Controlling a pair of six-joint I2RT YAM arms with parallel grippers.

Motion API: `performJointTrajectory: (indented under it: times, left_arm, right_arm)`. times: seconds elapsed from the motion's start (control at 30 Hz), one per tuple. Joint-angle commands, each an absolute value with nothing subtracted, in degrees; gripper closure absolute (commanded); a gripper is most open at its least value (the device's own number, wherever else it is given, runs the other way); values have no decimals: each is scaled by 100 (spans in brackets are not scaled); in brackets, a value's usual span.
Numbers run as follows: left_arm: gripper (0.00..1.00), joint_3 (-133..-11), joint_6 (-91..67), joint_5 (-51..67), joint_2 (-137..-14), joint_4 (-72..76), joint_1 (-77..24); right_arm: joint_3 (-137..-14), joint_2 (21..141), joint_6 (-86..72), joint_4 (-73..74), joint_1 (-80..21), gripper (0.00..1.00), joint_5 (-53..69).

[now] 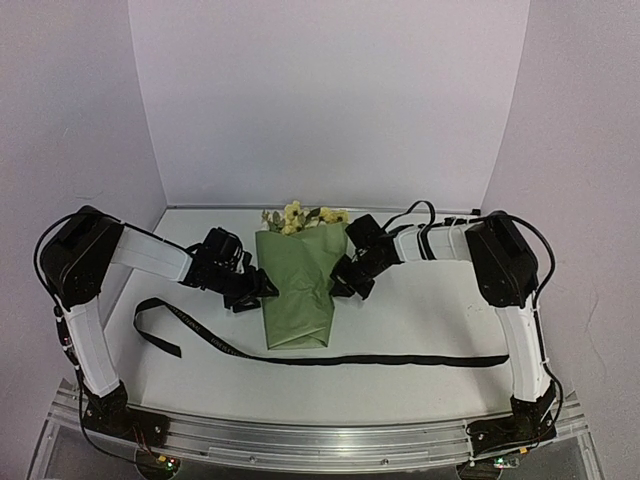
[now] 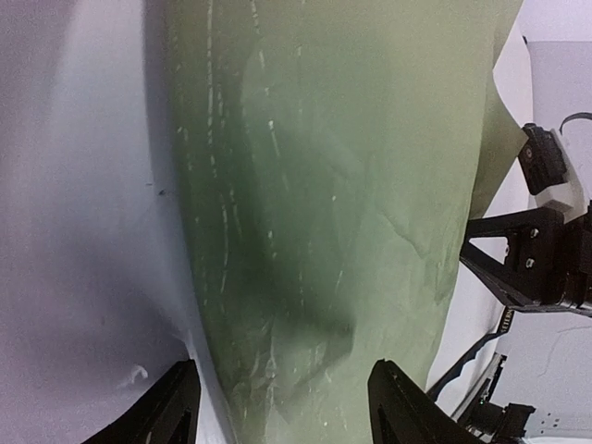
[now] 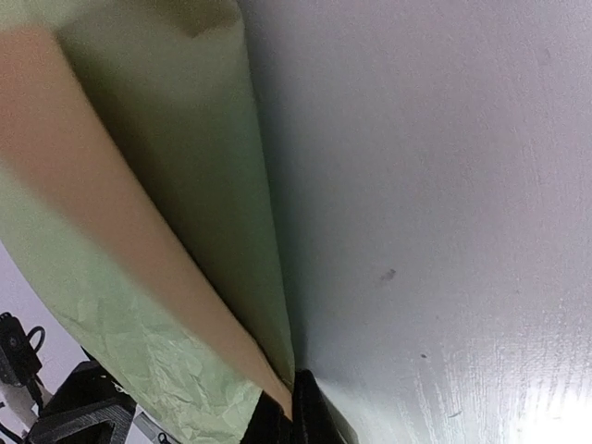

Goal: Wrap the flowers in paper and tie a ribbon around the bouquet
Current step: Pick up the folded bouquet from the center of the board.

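Note:
The bouquet lies in the middle of the table as a cone of olive-green paper (image 1: 297, 285), with the pale yellow flowers (image 1: 300, 217) showing at its far, wide end. The black ribbon (image 1: 330, 358) runs across the table by the cone's near end and loops at the left. At the cone's left edge my left gripper (image 1: 262, 290) stands open, its fingers (image 2: 171, 407) spread wide over the green paper (image 2: 324, 203). My right gripper (image 1: 338, 288) is at the cone's right edge, shut on the paper (image 3: 166, 185), whose tan underside shows above the pinched fingertips (image 3: 314, 416).
White walls (image 1: 330, 90) enclose the table at the back and on both sides. An aluminium rail (image 1: 300, 435) runs along the near edge between the arm bases. The right arm's black wrist (image 2: 527, 268) shows in the left wrist view, beyond the cone.

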State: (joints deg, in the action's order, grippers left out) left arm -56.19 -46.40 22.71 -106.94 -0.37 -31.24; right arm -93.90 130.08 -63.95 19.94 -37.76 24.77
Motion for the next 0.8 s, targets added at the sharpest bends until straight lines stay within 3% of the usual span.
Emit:
performJointTrajectory:
  times: [0.0,0.33,0.6,0.77]
  left_arm:
    - [41,-5848,-4898,2081,-10885,-208,-3139]
    - [85,-6115,-4974,2381,-10854,-410,-3165]
    - [99,-6397,-4944,2714,-10722,-694,-3166]
    - [100,-6484,-4977,2976,-10624,-892,-3207]
  right_arm:
    - [-9162,12430,-6475,1952,-3806,100,2577]
    - [-9122,12167,-6618,2028,-3806,100,2665]
    - [-8968,11930,-6572,2146,-3806,100,2679]
    - [-8791,11715,-6585,2196,-3808,100,2704]
